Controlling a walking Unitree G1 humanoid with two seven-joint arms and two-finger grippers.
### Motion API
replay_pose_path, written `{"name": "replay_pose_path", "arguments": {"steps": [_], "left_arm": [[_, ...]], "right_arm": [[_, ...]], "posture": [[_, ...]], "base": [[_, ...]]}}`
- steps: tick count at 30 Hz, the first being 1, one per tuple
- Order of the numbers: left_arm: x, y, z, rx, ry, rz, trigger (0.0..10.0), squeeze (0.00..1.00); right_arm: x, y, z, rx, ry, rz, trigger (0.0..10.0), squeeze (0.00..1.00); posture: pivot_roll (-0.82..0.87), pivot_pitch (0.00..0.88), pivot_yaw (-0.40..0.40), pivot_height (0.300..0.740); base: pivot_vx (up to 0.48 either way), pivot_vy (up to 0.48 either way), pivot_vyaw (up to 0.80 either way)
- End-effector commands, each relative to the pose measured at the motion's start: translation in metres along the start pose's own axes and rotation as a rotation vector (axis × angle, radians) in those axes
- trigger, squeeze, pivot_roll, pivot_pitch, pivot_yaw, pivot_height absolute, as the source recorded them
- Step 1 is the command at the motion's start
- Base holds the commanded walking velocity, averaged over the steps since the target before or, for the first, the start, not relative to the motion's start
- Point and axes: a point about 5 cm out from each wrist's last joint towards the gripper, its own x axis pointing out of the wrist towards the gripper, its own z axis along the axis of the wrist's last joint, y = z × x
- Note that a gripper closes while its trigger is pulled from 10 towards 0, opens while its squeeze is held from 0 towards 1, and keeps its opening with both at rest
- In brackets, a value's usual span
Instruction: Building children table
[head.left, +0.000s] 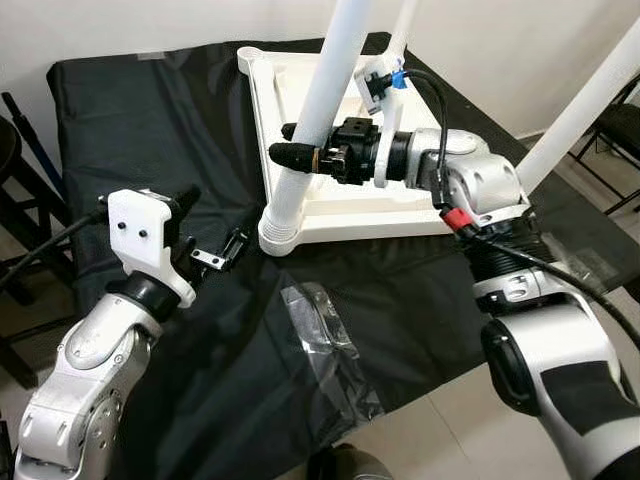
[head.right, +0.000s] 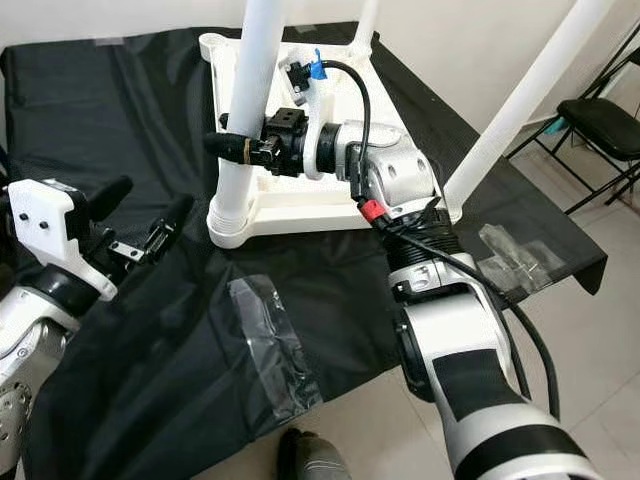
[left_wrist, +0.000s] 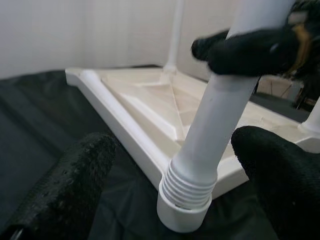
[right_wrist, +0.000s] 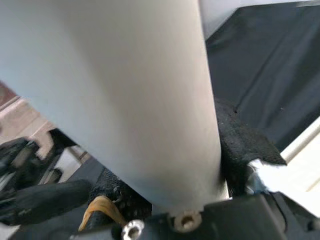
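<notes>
White table leg (head.left: 318, 110) upright, slight tilt; right pincer (head.left: 300, 156) clamps it; left pincer (head.left: 205, 228) released.

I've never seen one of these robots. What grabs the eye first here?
A white children's table lies upside down on a black cloth, its legs pointing up. The right gripper is clamped round the nearest leg, just above its threaded socket. The left gripper hangs open beside that corner, over the cloth.
</notes>
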Motion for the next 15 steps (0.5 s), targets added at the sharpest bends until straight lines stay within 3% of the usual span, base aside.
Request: {"name": "replay_pose_path", "arguments": {"steps": [1, 7, 9, 15], "left_arm": [[-0.002, -0.005, 0.001, -0.015, 0.0, -0.018, 10.0, 0.0], [-0.004, -0.007, 0.0, -0.021, 0.007, -0.01, 10.0, 0.0], [-0.004, -0.009, 0.0, -0.027, 0.011, -0.008, 10.0, 0.0], [-0.004, -0.012, -0.001, -0.035, 0.014, -0.008, 10.0, 0.0]], "right_arm": [[-0.001, -0.002, -0.014, 0.011, 0.073, -0.011, 10.0, 0.0], [0.004, -0.006, -0.017, -0.013, 0.146, -0.021, 10.0, 0.0], [0.008, -0.015, -0.026, 0.016, 0.213, -0.149, 10.0, 0.0], [0.01, -0.021, -0.028, 0.02, 0.239, -0.231, 10.0, 0.0]], "posture": [[-0.01, 0.256, -0.137, 0.74], [-0.02, 0.266, -0.138, 0.74], [-0.03, 0.269, -0.139, 0.74], [-0.03, 0.271, -0.143, 0.74]], "base": [[0.0, 0.0, 0.0], [0.0, 0.0, 0.0], [0.0, 0.0, 0.0], [0.0, 0.0, 0.0]]}}
